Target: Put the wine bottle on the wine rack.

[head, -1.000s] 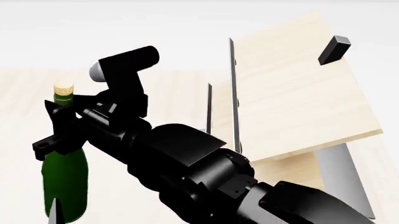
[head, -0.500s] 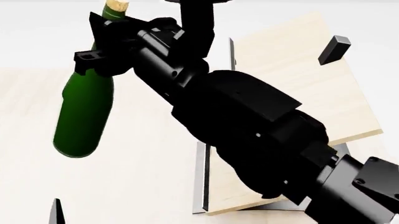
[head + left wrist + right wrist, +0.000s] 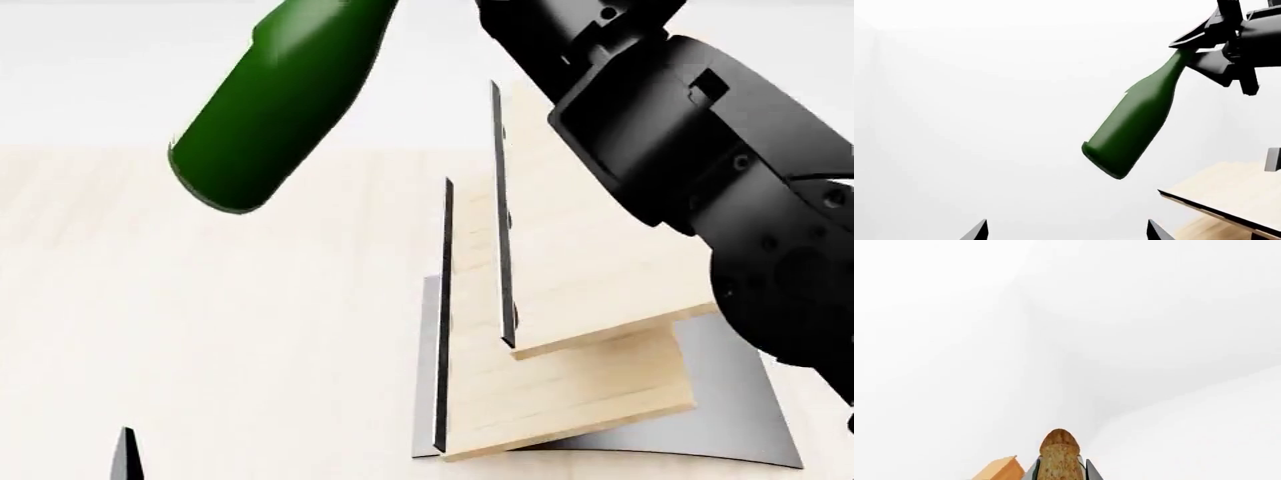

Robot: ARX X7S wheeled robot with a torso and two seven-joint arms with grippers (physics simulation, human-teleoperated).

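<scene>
while the wine bottle (image 3: 276, 98) is carried high in the air, its dark green body is seen tilted in the head view, the base pointing toward seven o'clock and the neck running out of frame toward one o'clock. it is clear of the pale wooden surface (image 3: 240, 340) beneath and of the wine rack (image 3: 574, 330), which stands toward four o'clock from the bottle's base. the rack's slanted light-wood panels are edged with thin dark metal and are carried on a grey curved base.

from the left wrist view, the bottle (image 3: 1137, 117) is shown hanging at a slant, and its neck is gripped by the right gripper (image 3: 1217, 50), whose black fingers are clamped together on the glass just below the top. a corner of the rack's wooden panel (image 3: 1227, 192) lies below and beside the bottle's base, apart from it. the left gripper (image 3: 1067, 232) is shown only as two dark fingertips set well apart with nothing between them.

in the right wrist view, the tan cork (image 3: 1059, 455) is seen from the side between the fingers, against a blank white background.

the black right arm (image 3: 707, 170) is seen crossing above the rack in the head view.
</scene>
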